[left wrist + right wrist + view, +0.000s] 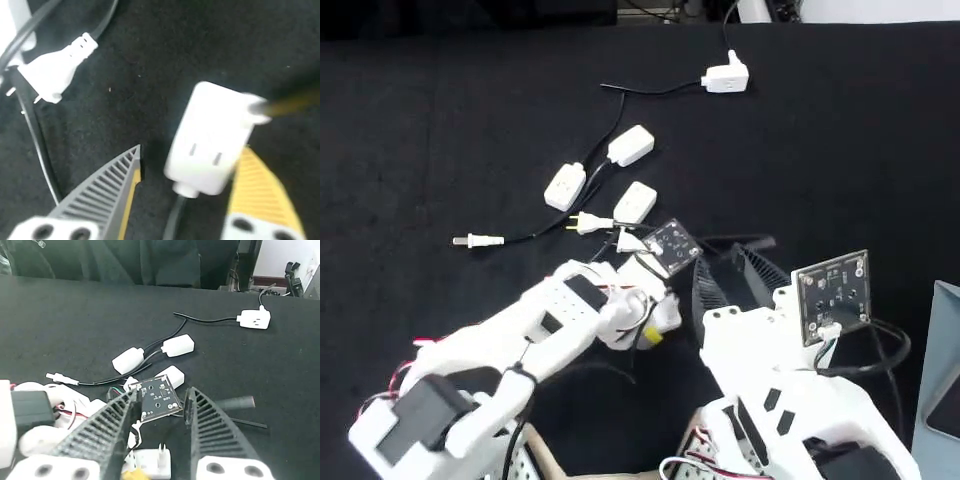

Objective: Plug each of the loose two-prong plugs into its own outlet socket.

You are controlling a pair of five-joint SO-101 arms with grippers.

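Note:
My left gripper [190,150] is open around a white outlet socket [210,137] lying on the black cloth, its two slots facing up. The yellow finger [260,190] touches the socket and the grey finger [107,185] stands apart from it. A loose white plug [52,72] lies close beside them; from above it [590,222] rests next to that socket [635,201]. A second loose plug [478,240] lies to the left. Four more sockets [565,185] [630,145] [725,78] sit farther back. My right gripper [161,392] is open, holding nothing, to the right of the left wrist.
Black cords [605,135] run between the sockets over the black tabletop [840,150]. The left arm's camera board [670,245] hangs right in front of the right gripper's fingers [215,435]. A grey object [942,370] stands at the right edge.

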